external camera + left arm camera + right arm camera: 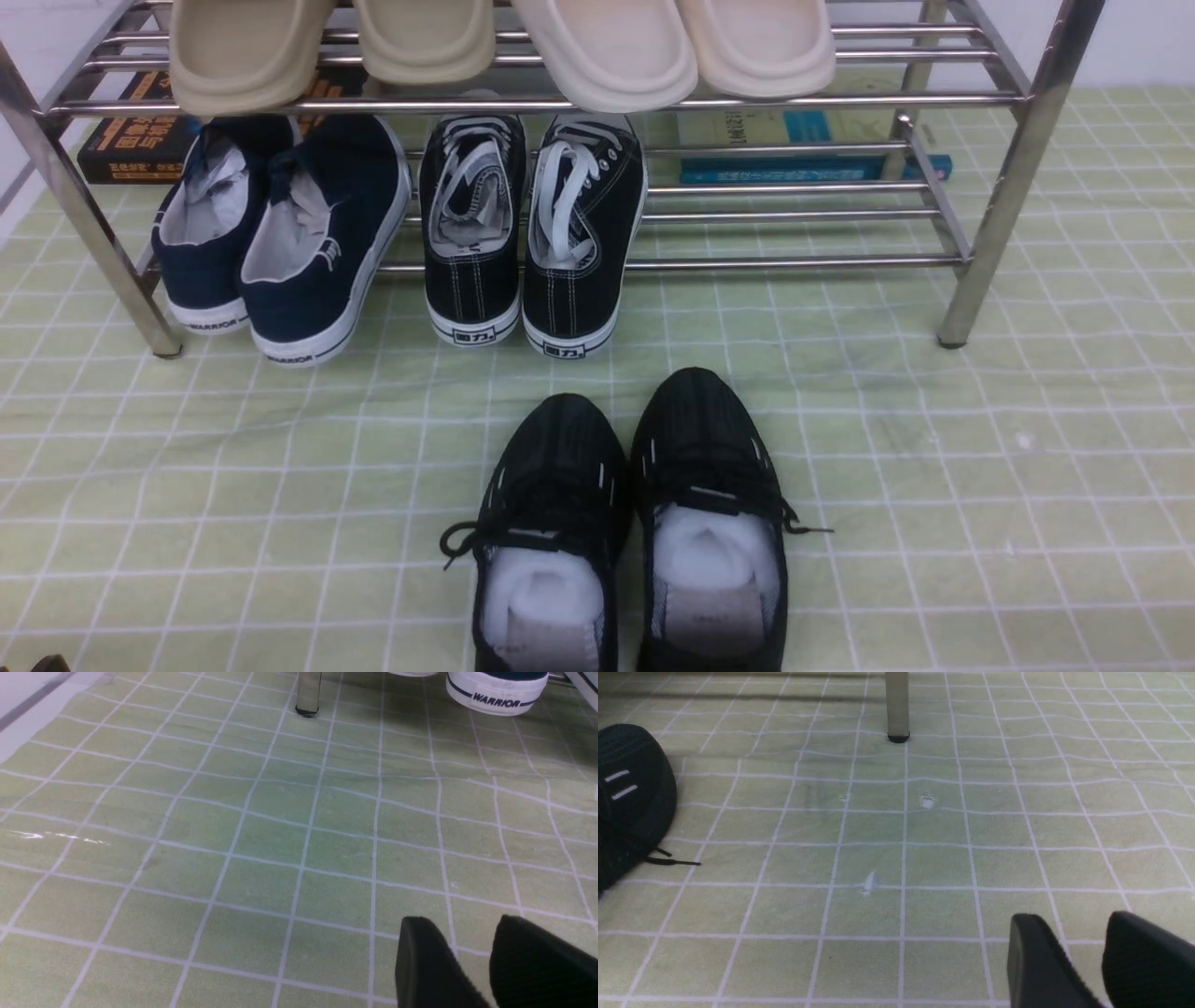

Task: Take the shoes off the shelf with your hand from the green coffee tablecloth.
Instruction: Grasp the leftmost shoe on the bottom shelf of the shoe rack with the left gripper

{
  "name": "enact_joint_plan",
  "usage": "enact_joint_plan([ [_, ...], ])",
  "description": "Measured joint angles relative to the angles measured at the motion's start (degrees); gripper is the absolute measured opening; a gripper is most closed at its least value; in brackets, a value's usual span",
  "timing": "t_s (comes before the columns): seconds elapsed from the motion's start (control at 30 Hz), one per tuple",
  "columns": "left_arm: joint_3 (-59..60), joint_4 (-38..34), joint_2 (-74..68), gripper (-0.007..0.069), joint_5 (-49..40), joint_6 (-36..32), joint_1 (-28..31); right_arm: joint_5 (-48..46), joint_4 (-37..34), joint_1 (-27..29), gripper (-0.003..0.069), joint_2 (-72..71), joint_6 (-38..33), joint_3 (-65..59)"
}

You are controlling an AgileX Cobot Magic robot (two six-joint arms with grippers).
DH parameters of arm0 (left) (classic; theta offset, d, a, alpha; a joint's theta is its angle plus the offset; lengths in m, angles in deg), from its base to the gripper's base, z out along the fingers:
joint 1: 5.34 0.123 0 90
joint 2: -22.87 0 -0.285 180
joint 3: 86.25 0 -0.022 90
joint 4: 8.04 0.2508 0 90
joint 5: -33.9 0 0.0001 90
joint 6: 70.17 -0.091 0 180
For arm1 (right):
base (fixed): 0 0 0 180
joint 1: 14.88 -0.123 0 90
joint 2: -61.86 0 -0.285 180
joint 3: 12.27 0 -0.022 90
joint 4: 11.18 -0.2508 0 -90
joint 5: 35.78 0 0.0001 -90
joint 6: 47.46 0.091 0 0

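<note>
All-black mesh shoes lie bottom centre on the green coffee tablecloth, while the shelf carries beige slippers above and, on its lower tier at upper left, the shoes beside black sneakers, well apart from the left pincer and right pincer, both released and empty.

Left tool and right tool stand parted.

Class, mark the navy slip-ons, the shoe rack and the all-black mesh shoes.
navy slip-ons (359,201), front view, right-hand shoe's upper
shoe rack (1010,187), front view, right front leg
all-black mesh shoes (560,448), front view, left shoe's toe
</note>
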Motion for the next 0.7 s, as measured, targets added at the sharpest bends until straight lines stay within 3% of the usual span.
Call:
enact_joint_plan([
  [0.13,0.0,-0.5,0.0,0.0242,0.0,0.6,0.0,0.0,0.0,0.0,0.0239,0.0,0.0,0.0],
  [0.2,0.0,-4.6,0.0,0.0242,0.1,4.3,0.0,0.0,0.0,0.0,0.0239,0.0,0.0,0.0],
  [0.27,0.1,-16.3,0.0,0.0242,0.4,13.7,0.0,0.0,0.0,0.0,0.0239,0.0,0.0,0.0],
  [0.43,0.6,-32.2,0.0,0.0242,2.3,25.6,0.0,0.0,0.0,0.0,0.0239,0.0,0.0,0.0],
  [0.7,0.6,-35.3,0.0,0.0242,10.0,27.6,0.0,0.0,0.0,0.0,0.0239,0.0,0.0,0.0],
])
